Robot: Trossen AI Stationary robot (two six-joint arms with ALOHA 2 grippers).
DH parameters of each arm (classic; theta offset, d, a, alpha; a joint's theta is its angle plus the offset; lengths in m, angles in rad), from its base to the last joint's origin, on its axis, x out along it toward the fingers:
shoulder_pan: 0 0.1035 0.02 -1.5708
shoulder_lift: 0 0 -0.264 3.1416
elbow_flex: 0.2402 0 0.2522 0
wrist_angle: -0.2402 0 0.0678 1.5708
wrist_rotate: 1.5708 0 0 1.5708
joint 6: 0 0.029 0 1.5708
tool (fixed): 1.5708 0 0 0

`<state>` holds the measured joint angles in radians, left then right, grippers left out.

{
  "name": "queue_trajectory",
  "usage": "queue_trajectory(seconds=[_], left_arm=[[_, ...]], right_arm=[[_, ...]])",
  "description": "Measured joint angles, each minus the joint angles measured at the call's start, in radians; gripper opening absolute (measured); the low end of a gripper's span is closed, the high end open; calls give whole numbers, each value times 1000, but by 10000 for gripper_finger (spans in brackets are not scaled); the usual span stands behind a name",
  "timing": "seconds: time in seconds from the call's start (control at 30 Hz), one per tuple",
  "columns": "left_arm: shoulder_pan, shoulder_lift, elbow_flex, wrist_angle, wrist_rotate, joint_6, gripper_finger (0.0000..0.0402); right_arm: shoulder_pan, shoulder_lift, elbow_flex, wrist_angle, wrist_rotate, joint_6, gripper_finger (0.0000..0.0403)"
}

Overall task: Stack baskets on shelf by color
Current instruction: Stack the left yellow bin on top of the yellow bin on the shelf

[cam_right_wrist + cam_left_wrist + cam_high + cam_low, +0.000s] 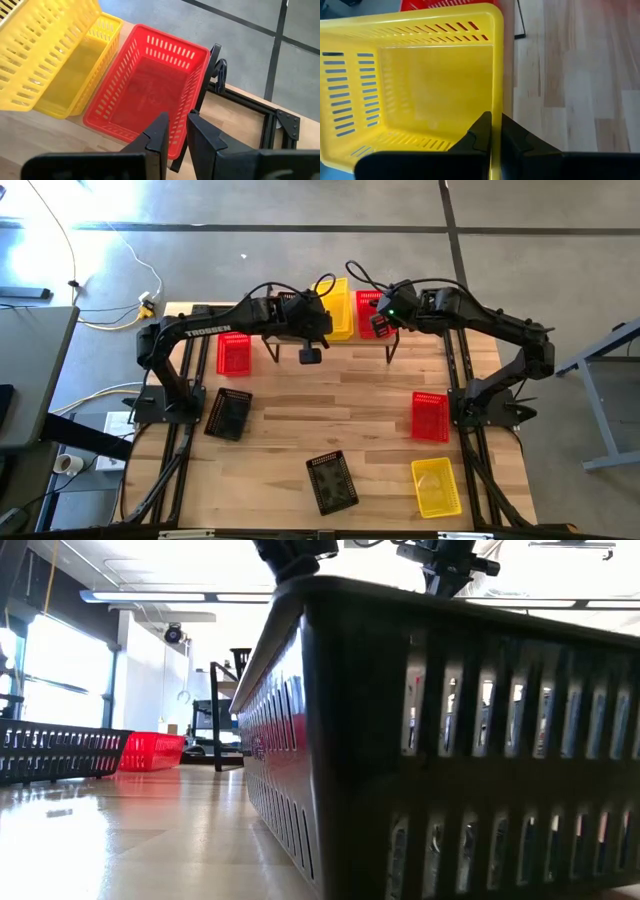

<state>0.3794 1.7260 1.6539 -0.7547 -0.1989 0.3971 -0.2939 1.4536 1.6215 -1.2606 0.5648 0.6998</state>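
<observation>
While both arms reach to the far edge of the table (330,405), the left gripper (495,131) has its fingers pinched narrow on the side wall of a yellow basket (410,85), carried tilted above a second yellow basket (95,55) that sits on the shelf (290,338). The right gripper (176,131) hovers empty over a red basket (150,85) beside the yellow pair on the shelf, fingers slightly apart. Elsewhere on the table, another red basket (234,353) lies near the left end of the shelf and a third red one (430,416) lies toward the right edge. A yellow basket (436,485) sits at the near right corner — black baskets lie at the near edge (331,481) and by the left edge (228,413).
</observation>
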Motion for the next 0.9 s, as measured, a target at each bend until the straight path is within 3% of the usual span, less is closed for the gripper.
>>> queue_trajectory(seconds=[0.2, 0.63, 0.9], left_arm=[[-2, 0, 0, 0, -47, -26, 15], [-2, 0, 0, 3, -25, -27, 17], [-2, 0, 0, 4, -26, -27, 48]], right_arm=[[0, 0, 0, 0, -19, 0, 55], [0, 0, 0, 0, -18, 0, 55], [0, 0, 0, 0, -18, 0, 55]])
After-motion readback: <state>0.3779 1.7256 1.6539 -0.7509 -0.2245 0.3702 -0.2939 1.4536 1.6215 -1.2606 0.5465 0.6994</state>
